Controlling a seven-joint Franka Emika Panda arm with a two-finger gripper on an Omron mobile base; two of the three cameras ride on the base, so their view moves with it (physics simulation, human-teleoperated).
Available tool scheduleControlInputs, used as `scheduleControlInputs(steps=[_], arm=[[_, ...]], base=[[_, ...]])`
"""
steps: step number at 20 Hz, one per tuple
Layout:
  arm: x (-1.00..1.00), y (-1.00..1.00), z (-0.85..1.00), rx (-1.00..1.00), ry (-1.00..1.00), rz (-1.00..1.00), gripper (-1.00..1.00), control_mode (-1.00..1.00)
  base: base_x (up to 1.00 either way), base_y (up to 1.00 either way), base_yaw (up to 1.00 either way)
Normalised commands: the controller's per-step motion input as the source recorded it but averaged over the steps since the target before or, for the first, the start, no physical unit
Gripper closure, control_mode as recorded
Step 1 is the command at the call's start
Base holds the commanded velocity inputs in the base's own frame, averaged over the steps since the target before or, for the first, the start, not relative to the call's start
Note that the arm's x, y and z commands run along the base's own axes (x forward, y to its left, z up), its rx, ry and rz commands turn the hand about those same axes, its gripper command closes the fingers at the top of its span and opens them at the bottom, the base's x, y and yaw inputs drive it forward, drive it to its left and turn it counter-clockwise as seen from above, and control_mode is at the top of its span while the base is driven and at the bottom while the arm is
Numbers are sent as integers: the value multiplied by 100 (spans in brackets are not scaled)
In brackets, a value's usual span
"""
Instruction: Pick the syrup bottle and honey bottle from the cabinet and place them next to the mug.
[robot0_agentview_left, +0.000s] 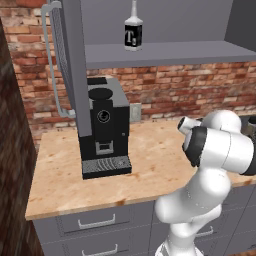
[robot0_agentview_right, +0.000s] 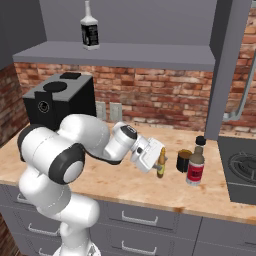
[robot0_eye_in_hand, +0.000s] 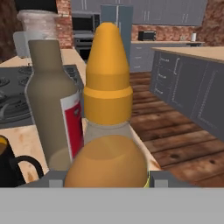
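Fingers (robot0_agentview_right: 161, 165) pinching the honey bottle (robot0_agentview_right: 161, 163) — mid-frame in right base view, bottle upright, held low over the surface (robot0_agentview_right: 125, 187). Syrup bottle (robot0_agentview_right: 195, 169) and mug (robot0_agentview_right: 183, 161) stand just to the frame's right of it, syrup already down beside the mug. Next move, prob.: lower straight down, long axis vertical — gap to mug is small, so watch for a knock.
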Motion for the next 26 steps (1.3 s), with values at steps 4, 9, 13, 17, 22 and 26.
scheduleControlInputs(steps=[4, 9, 13, 17, 22, 26], arm=[[14, 0, -14, -5, 0, 0, 100, -100], [7, 0, -9, -7, 0, 0, 100, -100], [0, 0, -4, -7, 0, 0, 100, -100], [0, 0, -7, -2, 0, 0, 100, -100], [0, 0, -1, 0, 0, 0, 100, -100], [0, 0, 0, 0, 0, 0, -100, -100]], base=[[0, 0, 0], [0, 0, 0], [0, 0, 0], [0, 0, 0], [0, 0, 0], [0, 0, 0]])
